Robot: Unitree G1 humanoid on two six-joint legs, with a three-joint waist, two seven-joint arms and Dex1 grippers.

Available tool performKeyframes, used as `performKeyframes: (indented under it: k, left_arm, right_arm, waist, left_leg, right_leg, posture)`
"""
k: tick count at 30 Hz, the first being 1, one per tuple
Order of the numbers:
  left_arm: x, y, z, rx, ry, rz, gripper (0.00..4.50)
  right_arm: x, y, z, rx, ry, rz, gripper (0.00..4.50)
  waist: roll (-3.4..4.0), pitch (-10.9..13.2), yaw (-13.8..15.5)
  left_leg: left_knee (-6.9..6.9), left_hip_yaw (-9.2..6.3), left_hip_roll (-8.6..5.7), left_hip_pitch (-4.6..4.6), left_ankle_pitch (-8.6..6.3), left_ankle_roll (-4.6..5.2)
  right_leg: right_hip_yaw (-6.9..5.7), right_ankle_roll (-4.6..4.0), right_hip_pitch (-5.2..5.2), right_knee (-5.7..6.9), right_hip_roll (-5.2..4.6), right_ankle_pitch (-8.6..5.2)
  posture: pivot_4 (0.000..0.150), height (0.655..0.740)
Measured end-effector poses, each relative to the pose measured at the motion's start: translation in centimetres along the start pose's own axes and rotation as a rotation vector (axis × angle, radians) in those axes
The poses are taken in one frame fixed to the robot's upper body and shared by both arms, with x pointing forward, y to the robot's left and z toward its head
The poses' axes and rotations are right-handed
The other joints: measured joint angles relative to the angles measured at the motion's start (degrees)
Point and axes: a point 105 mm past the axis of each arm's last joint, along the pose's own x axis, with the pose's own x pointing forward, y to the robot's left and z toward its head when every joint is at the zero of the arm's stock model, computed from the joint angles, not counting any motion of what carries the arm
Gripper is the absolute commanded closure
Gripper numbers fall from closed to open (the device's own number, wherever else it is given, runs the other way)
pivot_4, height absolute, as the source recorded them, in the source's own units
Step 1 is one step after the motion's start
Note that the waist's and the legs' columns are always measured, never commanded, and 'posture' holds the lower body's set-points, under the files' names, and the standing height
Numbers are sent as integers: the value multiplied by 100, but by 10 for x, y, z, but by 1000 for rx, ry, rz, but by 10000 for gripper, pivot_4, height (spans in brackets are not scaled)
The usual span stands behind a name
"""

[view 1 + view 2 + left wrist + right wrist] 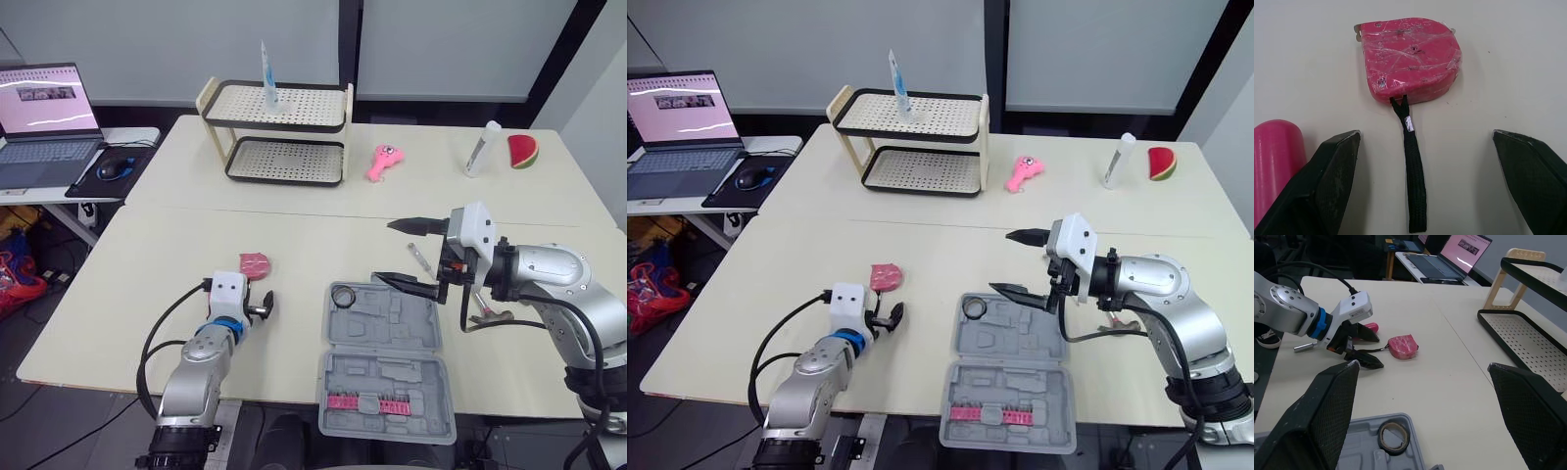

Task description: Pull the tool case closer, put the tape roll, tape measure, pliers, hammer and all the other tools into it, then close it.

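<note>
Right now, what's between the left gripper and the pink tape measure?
Only the black strap of the tape measure, lying on bare table toward the open left gripper, as the left wrist view shows.

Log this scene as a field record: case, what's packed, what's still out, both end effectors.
case: grey plastic tool case, open, flat on the beige table
packed: black tape roll, in a corner compartment of the case
still out: pink tape measure, on the table; pink-handled tool, beside the left end effector
left end effector: open, empty, pointed at the tape measure
right end effector: open, empty, by the case's far edge
</note>
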Motion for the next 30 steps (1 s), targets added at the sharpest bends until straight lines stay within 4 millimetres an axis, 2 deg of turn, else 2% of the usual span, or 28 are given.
performKeyframes:
  k: [13,26,30]
  left_arm:
    - [10,0,4,7,-14,4,43906]
    - [7,6,3,29,-7,3,44807]
    - [-7,-4,-3,132,26,-127,44807]
  right_arm:
    - [0,-1,-1,-5,7,-5,0]
    - [-1,0,-4,-11,20,-12,0]
    - [-1,0,-6,-6,22,-12,0]
  waist:
    - [0,0,9]
    - [0,0,7]
    - [1,-1,1]
  left_leg:
    - [0,0,0,1,0,0]
    - [-1,0,0,1,0,-1]
    - [-7,0,1,1,0,-1]
  right_leg:
    - [0,0,0,-1,0,0]
    - [0,0,-1,-2,-1,0]
    - [2,0,0,-10,-2,0]
  posture:
    - [1500,7400]
    - [1500,7400]
    - [1500,7400]
